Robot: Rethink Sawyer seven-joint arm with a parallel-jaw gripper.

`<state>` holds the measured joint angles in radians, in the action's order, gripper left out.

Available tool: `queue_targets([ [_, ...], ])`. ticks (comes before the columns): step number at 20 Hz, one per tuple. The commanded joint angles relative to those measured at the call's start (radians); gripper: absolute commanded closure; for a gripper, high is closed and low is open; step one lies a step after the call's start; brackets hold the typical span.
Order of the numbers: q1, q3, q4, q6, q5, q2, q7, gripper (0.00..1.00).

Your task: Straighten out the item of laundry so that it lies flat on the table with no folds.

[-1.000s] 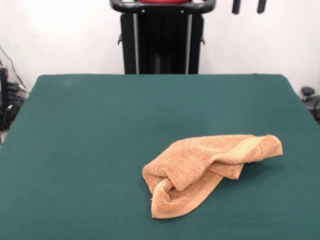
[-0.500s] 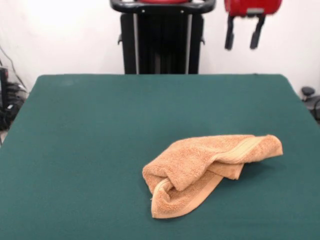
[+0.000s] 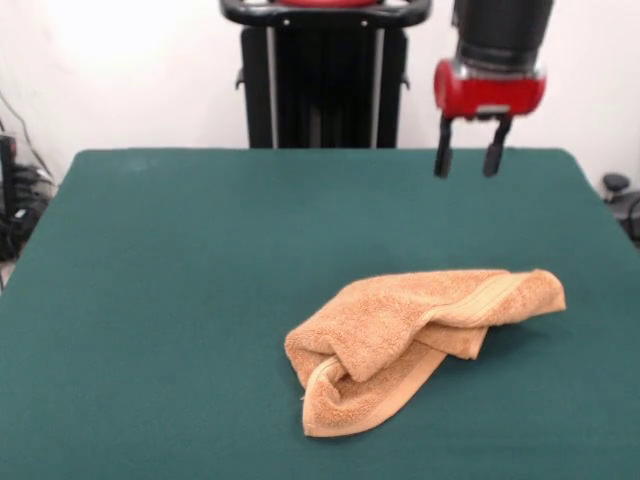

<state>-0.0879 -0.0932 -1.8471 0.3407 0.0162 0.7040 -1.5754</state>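
The orange-tan terry towel (image 3: 415,340) lies crumpled and folded over itself on the dark green table (image 3: 200,280), right of centre and near the front edge. A woven border band shows along its upper right fold. My gripper (image 3: 467,168) hangs in the air high above the towel's back part, not touching it. Its two black fingers (image 3: 442,155) stand apart, open and empty.
The robot's black pedestal (image 3: 325,75) stands behind the table's far edge. Cables and dark equipment (image 3: 15,200) sit off the left side. A small dark object (image 3: 615,185) lies past the right edge.
My gripper has come down from the top edge of the picture, showing more of the red wrist and black arm, and shifted slightly left. The towel has not moved.
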Motion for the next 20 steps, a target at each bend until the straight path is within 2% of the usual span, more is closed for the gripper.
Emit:
queue_targets([
  [1,-0.053,-0.022,0.121,-0.056,0.078,-0.144,-0.284,0.0],
  [6,-0.062,-0.031,0.182,-0.041,0.105,-0.184,-0.275,0.0],
  [14,-0.063,-0.042,0.33,0.079,0.135,-0.237,-0.242,0.0],
  [20,-0.07,-0.054,0.396,0.123,0.154,-0.265,-0.241,0.0],
])
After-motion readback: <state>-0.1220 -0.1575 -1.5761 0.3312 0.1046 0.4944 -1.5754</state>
